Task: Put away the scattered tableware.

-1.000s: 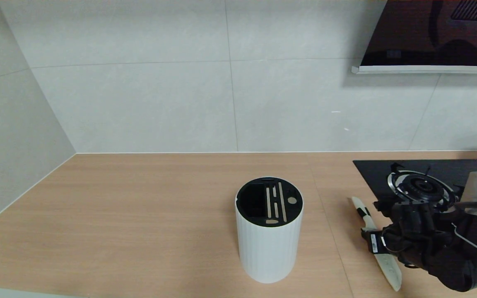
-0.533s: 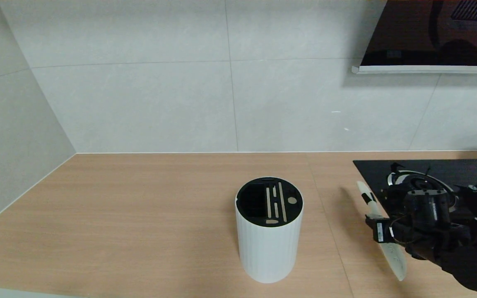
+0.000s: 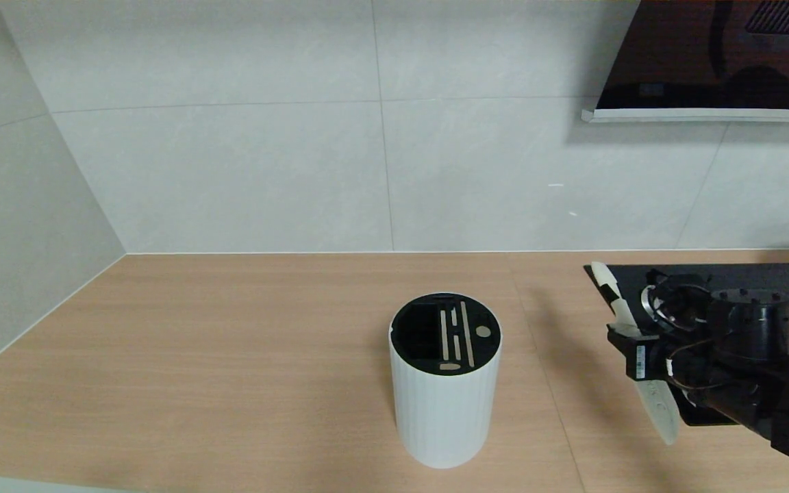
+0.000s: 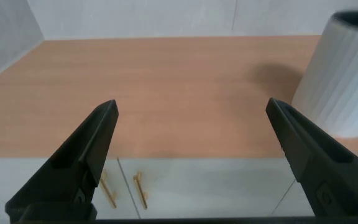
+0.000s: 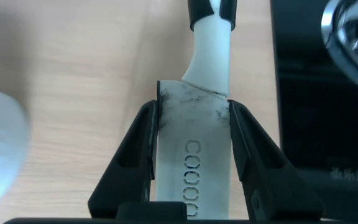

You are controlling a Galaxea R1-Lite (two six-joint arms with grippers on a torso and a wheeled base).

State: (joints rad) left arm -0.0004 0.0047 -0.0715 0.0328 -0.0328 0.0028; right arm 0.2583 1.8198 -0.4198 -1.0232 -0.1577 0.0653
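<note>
Left gripper point(image 4: 191, 109): fingers spread wide, empty, parked left of white ribbed cylindrical knife holder point(image 3: 445, 383), clear of work. Holder upright on wooden bench point(image 3: 230, 356), slotted black top unobstructed. Right of holder: right gripper point(image 3: 641, 359) fingers clamp blade of white ceramic knife with black-banded handle point(image 3: 663, 411), held above bench, probably for carrying to slot.

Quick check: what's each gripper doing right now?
Left gripper: open, holding nothing.
Right gripper: shut on the knife, gripping its blade.

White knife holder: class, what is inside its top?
The holder has a black insert with narrow slots, a round hole, one larger opening. Nothing sticks out; its depths are hidden.
</note>
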